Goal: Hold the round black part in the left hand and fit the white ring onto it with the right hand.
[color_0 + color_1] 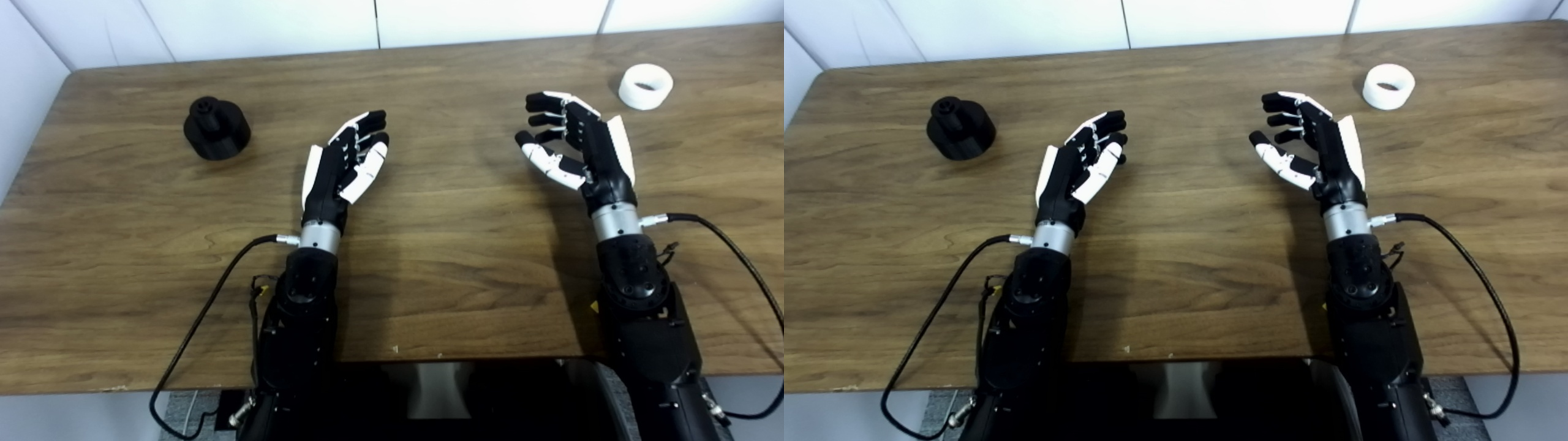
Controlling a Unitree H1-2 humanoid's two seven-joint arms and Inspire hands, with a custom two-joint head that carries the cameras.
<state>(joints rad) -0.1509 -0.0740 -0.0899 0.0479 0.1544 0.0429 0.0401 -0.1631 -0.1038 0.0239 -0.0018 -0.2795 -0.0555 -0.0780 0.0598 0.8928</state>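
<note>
Black part [217, 128], white ring [645, 86], no writing

The round black plastic part [217, 128] is sitting on the brown wooden table [429, 257], far back on the left. The short white plastic ring [645, 86] is lying on the same table at the back right, well apart from it. Between them, nearer the front edge, the left hand [344, 165] and the right hand [579, 146] are hovering side by side, the right hand near the ring.

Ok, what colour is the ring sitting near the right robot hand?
White; the ring shows best in the left eye view.
</note>
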